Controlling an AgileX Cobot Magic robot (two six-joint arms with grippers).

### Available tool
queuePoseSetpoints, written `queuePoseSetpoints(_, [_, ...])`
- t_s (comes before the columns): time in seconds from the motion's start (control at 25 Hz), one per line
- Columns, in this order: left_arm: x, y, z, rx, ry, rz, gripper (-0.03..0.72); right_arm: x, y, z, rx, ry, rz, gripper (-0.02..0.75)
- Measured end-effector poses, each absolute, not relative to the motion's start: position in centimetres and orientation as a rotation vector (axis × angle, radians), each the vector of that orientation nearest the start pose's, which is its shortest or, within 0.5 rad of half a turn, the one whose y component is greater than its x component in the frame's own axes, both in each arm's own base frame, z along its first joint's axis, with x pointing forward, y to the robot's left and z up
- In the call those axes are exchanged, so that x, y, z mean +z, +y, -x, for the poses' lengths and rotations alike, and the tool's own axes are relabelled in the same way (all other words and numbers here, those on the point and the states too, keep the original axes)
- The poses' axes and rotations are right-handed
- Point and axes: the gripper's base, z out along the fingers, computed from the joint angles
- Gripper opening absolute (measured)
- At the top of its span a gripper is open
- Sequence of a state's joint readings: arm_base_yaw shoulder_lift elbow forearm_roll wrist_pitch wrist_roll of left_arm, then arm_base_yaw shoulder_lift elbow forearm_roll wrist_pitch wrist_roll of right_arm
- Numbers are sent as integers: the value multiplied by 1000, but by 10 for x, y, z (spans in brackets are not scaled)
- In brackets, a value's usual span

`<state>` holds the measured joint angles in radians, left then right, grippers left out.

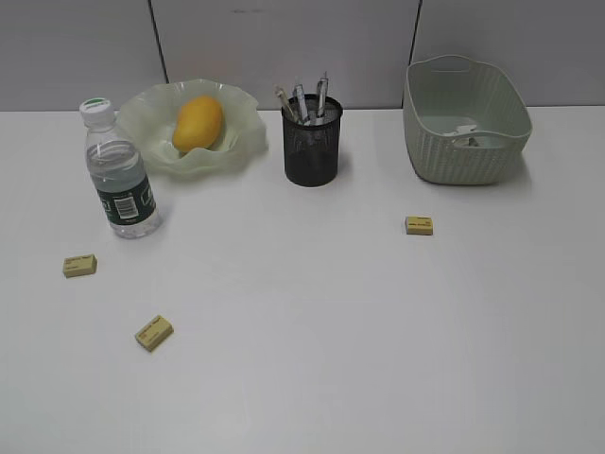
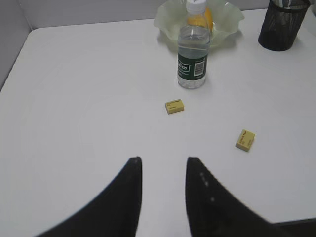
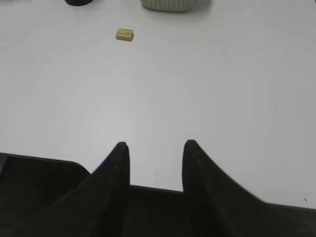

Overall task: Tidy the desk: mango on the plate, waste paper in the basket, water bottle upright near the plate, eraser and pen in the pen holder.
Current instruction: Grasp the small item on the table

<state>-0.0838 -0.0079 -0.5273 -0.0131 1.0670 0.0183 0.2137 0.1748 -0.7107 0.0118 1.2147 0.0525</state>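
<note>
Looking at what's left, it's pretty much just the erasers: the mango (image 1: 198, 123) already sits in the plate (image 1: 241, 142), the water bottle (image 1: 117, 170) stands upright just beside it, pens are in the pen holder (image 1: 312, 142), and something small and pale lies in the basket (image 1: 465, 118), probably the waste paper. The left hand (image 2: 163, 165) hovers over bare desk (image 1: 331, 331) with its two fingers apart and nothing between them; one eraser (image 2: 175, 105) lies ahead of it, almost dead centre, and a second eraser (image 2: 245, 139) sits off to its right, a bit nearer. The right hand (image 3: 153, 148) is also parted and empty, with a third eraser (image 3: 124, 34) well ahead and slightly left. These look like light, stiff little blocks with paper sleeves, so I'd guess they won't squash but might skid on the smooth desk. Pinching across the short sides, low and square, seems the safest bet.
</note>
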Motion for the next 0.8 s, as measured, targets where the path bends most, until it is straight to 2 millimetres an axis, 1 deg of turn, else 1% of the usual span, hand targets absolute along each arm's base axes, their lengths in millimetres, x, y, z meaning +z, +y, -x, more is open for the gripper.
queuePoseSetpoints(0.08, [284,0,10,-57,2013,-104,238,316,-2,16,172,2114,173,298])
queuePoseSetpoints(0.24, [284,0,10,-57,2013,-104,238,304,-8,29,147,2050,163,298])
queuePoseSetpoints(0.36, [284,0,10,-57,2013,-104,238,299,-9,27,113,2046,166,298])
queuePoseSetpoints(0.48, [284,0,10,-57,2013,-104,238,292,-8,18,101,2028,169,298])
queuePoseSetpoints(0.6, [284,0,10,-57,2013,-104,238,285,-4,10,130,2012,176,298])
queuePoseSetpoints(0.8, [284,0,10,-57,2013,-104,238,279,0,7,160,2022,206,298])
